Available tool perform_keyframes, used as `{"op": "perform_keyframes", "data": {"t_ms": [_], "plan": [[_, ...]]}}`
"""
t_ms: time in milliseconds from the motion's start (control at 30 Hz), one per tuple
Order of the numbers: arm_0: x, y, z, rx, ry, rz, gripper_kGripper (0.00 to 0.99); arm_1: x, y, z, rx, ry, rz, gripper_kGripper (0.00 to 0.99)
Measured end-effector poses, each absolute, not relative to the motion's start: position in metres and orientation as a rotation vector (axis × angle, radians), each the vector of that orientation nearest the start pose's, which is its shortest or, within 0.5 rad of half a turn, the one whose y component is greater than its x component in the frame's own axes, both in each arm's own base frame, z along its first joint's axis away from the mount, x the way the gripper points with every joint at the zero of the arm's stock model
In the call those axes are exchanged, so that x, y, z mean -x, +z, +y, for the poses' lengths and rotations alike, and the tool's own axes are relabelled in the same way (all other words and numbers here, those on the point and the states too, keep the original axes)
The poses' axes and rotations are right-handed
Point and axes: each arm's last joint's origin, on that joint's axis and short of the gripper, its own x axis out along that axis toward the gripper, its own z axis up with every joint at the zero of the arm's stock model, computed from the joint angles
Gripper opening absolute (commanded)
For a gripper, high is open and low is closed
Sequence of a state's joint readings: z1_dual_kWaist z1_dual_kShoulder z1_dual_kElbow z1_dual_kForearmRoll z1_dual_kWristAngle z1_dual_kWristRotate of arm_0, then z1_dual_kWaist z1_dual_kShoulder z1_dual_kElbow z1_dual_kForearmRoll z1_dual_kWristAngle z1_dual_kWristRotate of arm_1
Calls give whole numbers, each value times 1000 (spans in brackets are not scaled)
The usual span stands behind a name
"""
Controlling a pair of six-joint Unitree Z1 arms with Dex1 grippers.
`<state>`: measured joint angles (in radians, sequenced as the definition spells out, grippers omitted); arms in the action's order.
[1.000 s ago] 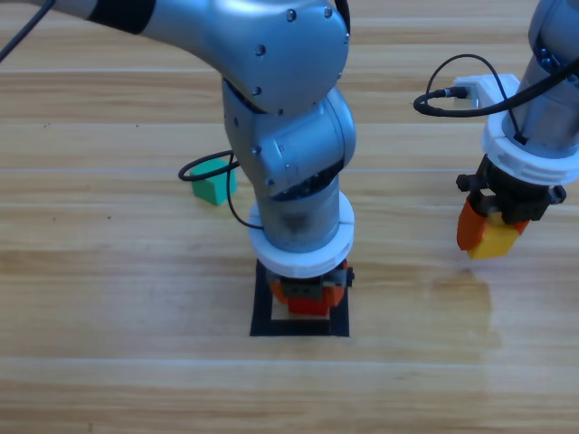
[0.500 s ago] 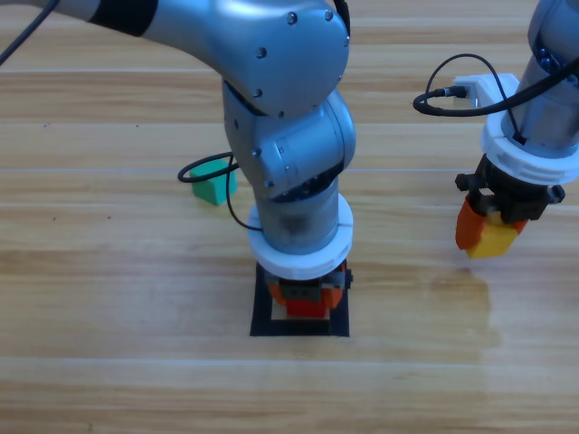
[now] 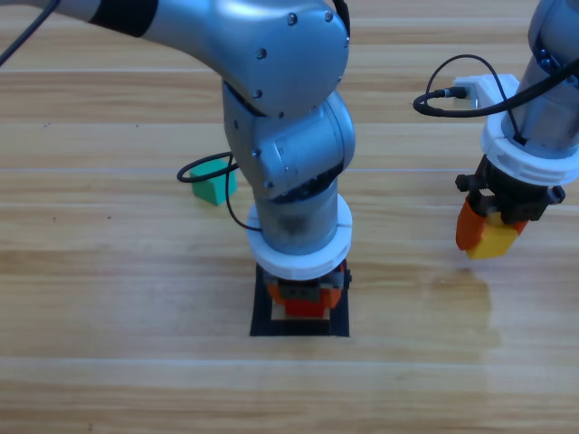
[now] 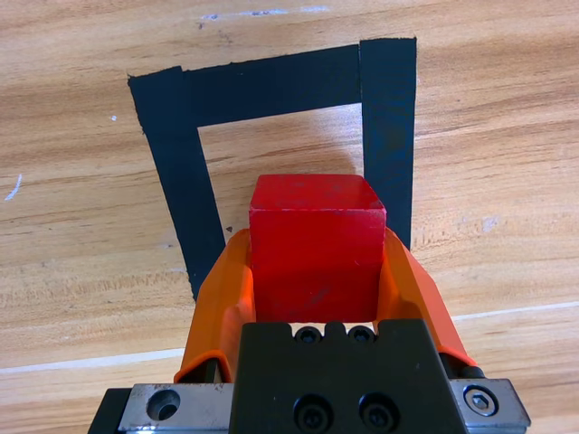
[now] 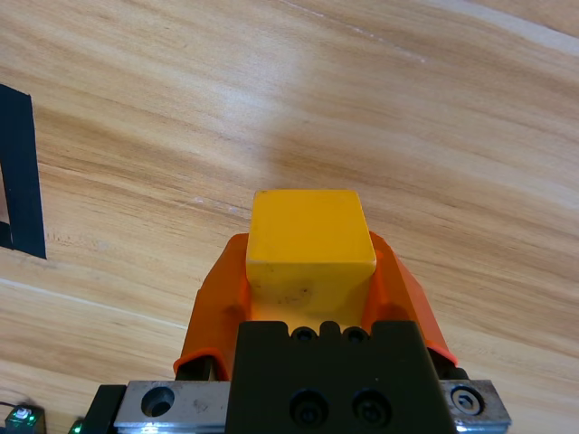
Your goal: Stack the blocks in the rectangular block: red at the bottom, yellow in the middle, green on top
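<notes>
My left gripper [image 3: 305, 303] hangs over the black-taped rectangular block [image 3: 262, 316], shut on the red cube [image 3: 305, 308]. In the left wrist view the red cube [image 4: 317, 240] sits between the orange jaws of the left gripper [image 4: 317, 262], above the bare wood inside the tape outline [image 4: 185, 176]. At the right, my right gripper [image 3: 487, 237] holds the yellow cube [image 3: 493, 242] above the table, the same yellow cube [image 5: 309, 242] clamped in the right gripper [image 5: 309, 271] in the right wrist view. The green cube [image 3: 213, 188] lies on the wood to the left, beside the left arm.
A black cable [image 3: 204, 167] loops over the green cube. A corner of the black tape [image 5: 18, 172] shows at the left edge of the right wrist view. Bare wooden table [image 3: 109, 298] spreads to the left and front.
</notes>
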<state>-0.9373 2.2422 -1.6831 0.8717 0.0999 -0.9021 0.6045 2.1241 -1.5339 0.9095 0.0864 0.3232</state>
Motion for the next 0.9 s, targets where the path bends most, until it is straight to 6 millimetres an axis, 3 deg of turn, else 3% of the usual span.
{"op": "perform_keyframes", "data": {"t_ms": [600, 633, 700, 767, 800, 900], "plan": [[-268, 188, -357, 6, -50, 1416, 12, -331, 209, 234, 151, 324, 1527, 0], [-268, 188, -357, 6, -50, 1416, 54, -331, 209, 234, 151, 324, 1527, 0], [-268, 188, -357, 6, -50, 1416, 334, -331, 209, 234, 151, 324, 1527, 0], [-268, 188, -357, 6, -50, 1416, 914, -331, 209, 234, 151, 324, 1527, 0], [-268, 189, -357, 6, -50, 1416, 986, -331, 209, 234, 151, 324, 1527, 0], [-268, 189, -357, 7, -51, 1415, 990, -331, 209, 234, 151, 324, 1527, 0]]}}
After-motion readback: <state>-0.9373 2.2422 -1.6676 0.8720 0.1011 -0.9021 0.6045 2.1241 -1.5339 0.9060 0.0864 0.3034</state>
